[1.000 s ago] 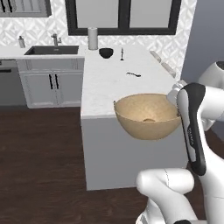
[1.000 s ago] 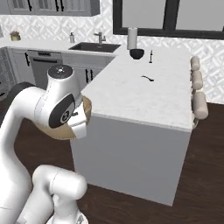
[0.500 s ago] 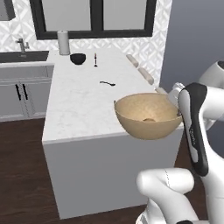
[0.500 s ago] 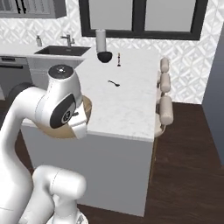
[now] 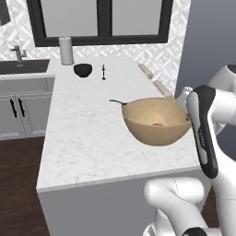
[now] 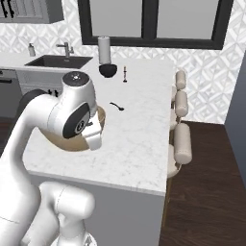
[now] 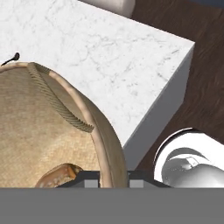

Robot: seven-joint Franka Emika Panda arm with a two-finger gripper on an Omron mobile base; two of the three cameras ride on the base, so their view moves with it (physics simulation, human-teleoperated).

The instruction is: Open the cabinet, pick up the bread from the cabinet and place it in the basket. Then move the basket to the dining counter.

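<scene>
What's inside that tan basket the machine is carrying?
In the basket lies a small golden-brown bread roll, low on its bottom. The hand view shows just one end of it; the rest is covered by the gripper shut on the basket's rim.

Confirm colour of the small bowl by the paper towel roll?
Black small bowl, clearest in the left base view.

No text, label or number is readable.
</scene>
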